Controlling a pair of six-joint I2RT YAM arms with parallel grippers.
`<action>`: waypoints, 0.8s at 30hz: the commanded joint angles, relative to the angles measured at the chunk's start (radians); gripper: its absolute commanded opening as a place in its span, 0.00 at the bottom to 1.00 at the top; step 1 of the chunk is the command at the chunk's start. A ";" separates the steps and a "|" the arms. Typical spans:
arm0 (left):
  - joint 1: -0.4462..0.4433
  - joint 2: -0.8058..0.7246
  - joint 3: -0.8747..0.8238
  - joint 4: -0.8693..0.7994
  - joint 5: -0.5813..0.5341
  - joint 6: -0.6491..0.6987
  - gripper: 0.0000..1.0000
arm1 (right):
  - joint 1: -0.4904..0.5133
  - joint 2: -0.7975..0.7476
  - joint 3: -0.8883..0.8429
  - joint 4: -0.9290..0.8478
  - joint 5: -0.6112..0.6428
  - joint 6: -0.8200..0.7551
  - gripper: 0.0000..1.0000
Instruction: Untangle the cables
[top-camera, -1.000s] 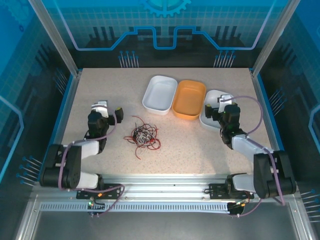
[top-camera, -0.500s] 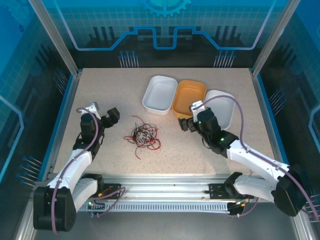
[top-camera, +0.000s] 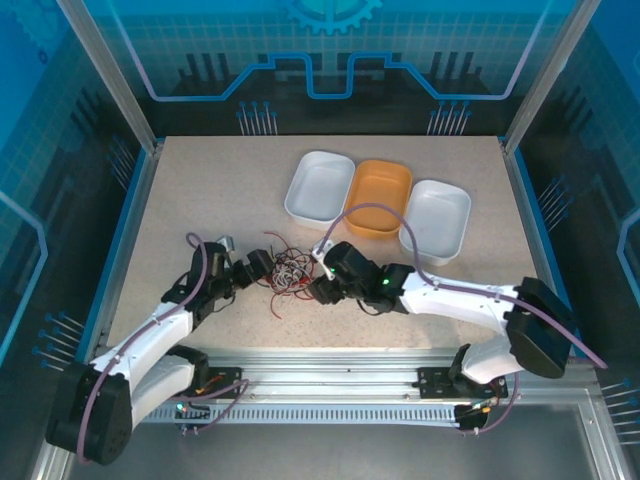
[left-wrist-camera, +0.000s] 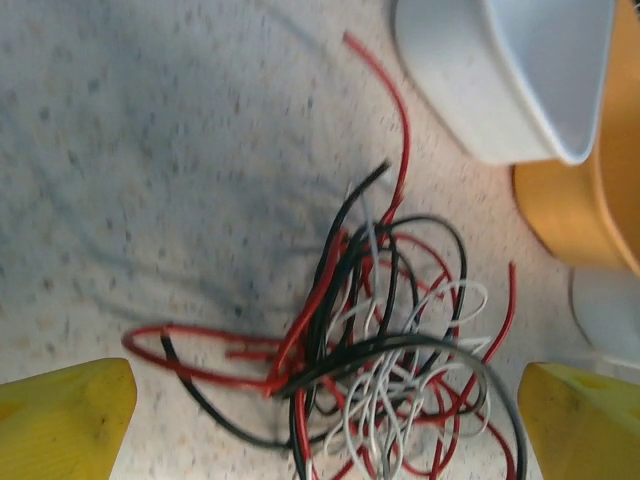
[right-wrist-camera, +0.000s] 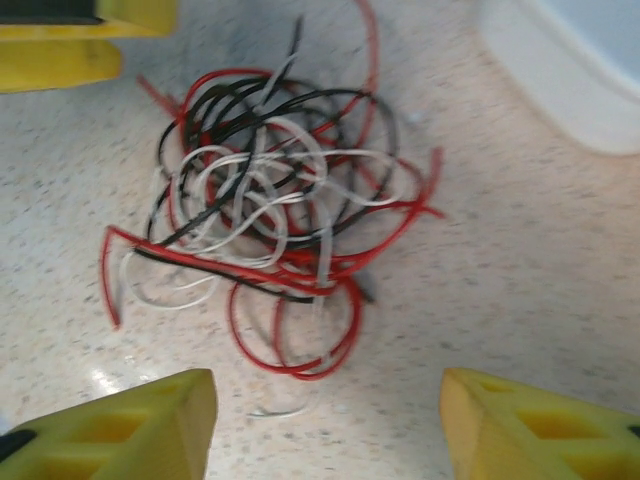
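Note:
The cables (top-camera: 290, 274) lie as one tangled bundle of thin red, black and white wires on the speckled table, left of centre. My left gripper (top-camera: 250, 268) sits just left of the bundle, and my right gripper (top-camera: 318, 272) just right of it. In the left wrist view the cables (left-wrist-camera: 390, 340) spread ahead of and partly between the open left gripper (left-wrist-camera: 325, 430), whose yellow fingertips (left-wrist-camera: 65, 420) touch no wire. In the right wrist view the cables (right-wrist-camera: 270, 210) lie just ahead of the open right gripper (right-wrist-camera: 330, 430), with bare table between its fingertips (right-wrist-camera: 540, 425).
Three trays stand behind the bundle: a white tray (top-camera: 318, 188), an orange tray (top-camera: 378, 198) and another white tray (top-camera: 436, 220). The near white tray (left-wrist-camera: 500, 70) and the orange tray (left-wrist-camera: 590, 200) stand close behind the wires. A purple arm cable (top-camera: 380, 215) arcs above the right arm.
Both arms have swung inward from the table's sides to flank the bundle. The right gripper left the far-right tray and crossed to the bundle. The cables have not moved.

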 joint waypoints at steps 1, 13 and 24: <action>-0.012 -0.013 -0.009 -0.120 0.007 -0.078 0.99 | 0.017 0.069 0.053 -0.017 -0.091 -0.043 0.54; -0.023 -0.066 -0.041 -0.176 0.043 -0.110 0.99 | 0.025 0.253 0.164 -0.029 -0.124 -0.114 0.44; -0.026 0.127 -0.005 0.028 0.085 -0.123 0.86 | 0.017 0.309 0.192 0.016 -0.105 -0.139 0.47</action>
